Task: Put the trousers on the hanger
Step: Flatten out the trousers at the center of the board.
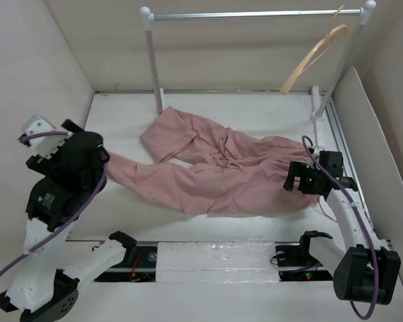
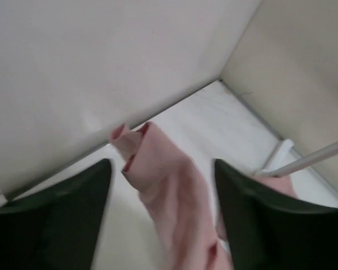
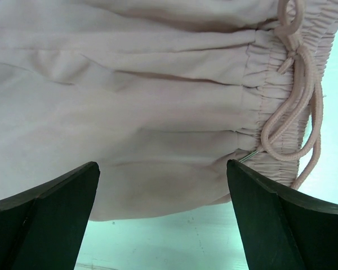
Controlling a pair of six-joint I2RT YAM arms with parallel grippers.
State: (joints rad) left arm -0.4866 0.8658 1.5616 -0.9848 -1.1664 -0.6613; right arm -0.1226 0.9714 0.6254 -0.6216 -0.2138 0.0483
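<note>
Plain dusty-pink trousers (image 1: 215, 174) with a matching pink drawstring (image 3: 296, 95) on a white table (image 1: 121, 114). At one o'clock, a light-tan hanger (image 1: 307, 59) on a silver rail (image 1: 255, 15). The left gripper (image 2: 160, 164) and right gripper (image 3: 162, 166) are black.

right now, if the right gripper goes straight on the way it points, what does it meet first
The trousers, probably the fabric just beside the waistband; the right gripper hangs open over them.

No legible text; white mark on left arm (image 1: 46, 198) unreadable.
</note>
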